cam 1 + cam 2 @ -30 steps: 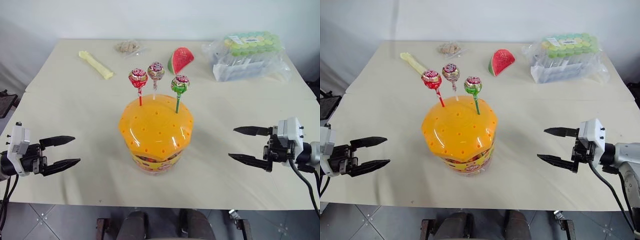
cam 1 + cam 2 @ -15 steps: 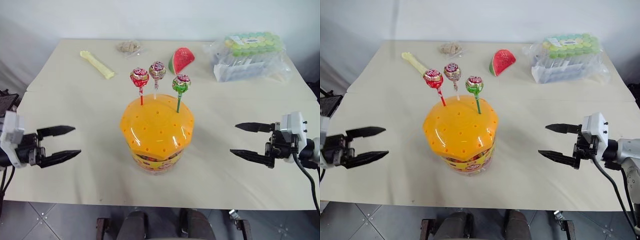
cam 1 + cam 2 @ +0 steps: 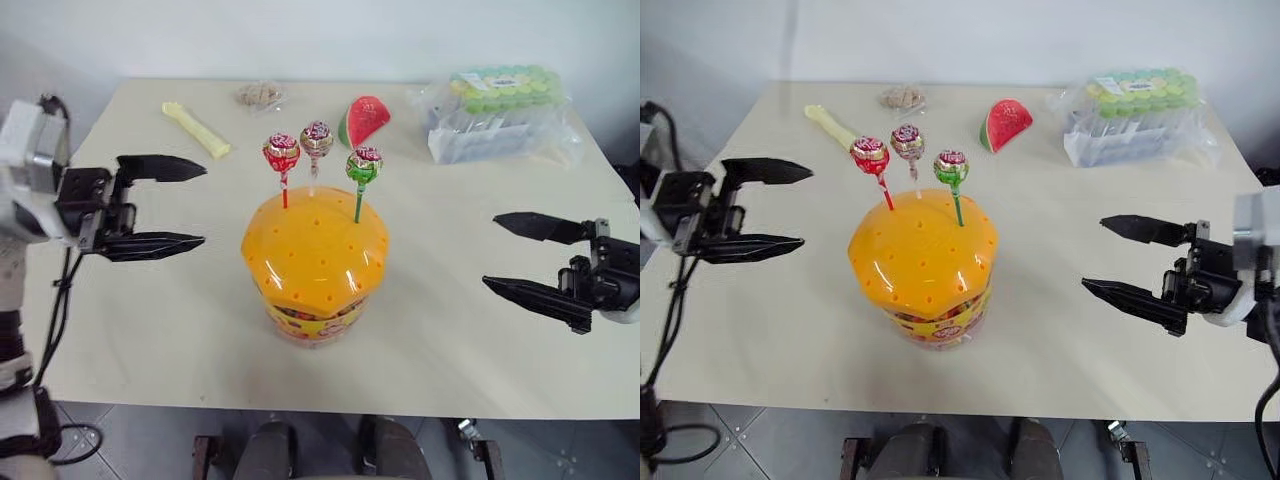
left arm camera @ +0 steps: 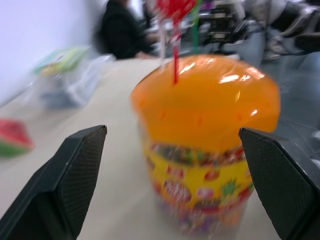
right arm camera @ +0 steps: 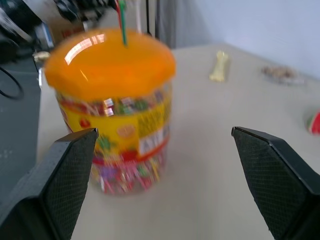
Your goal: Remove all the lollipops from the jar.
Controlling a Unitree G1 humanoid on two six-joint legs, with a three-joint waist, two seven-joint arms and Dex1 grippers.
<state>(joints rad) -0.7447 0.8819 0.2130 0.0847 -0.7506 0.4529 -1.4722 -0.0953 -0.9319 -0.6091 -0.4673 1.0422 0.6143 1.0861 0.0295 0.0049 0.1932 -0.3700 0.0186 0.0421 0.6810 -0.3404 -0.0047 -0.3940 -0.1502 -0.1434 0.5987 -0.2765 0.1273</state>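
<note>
The jar (image 3: 314, 262) with its orange holed lid and yellow-red label stands mid-table. Three lollipops stick up from the lid: a red one (image 3: 281, 154), a pinkish one (image 3: 317, 138) and a green one (image 3: 364, 164). My left gripper (image 3: 192, 204) hovers open to the left of the jar, at about the height of the lid, pointing at it. My right gripper (image 3: 497, 252) hangs open to the right of the jar, pointing toward it. Nothing is between either pair of fingers. The wrist views show the jar (image 4: 207, 150) (image 5: 114, 107) ahead between the open fingers.
A watermelon slice (image 3: 362, 119) lies behind the jar. A clear bag of green items (image 3: 500, 112) sits at the back right. A yellow bone-shaped piece (image 3: 195, 129) and a small packet (image 3: 259, 95) lie at the back left. The table's front edge (image 3: 330, 408) runs close below the jar.
My left gripper has risen from near the table's front left to lid height and moved toward the jar. My right gripper has lifted a little. Both stay open.
</note>
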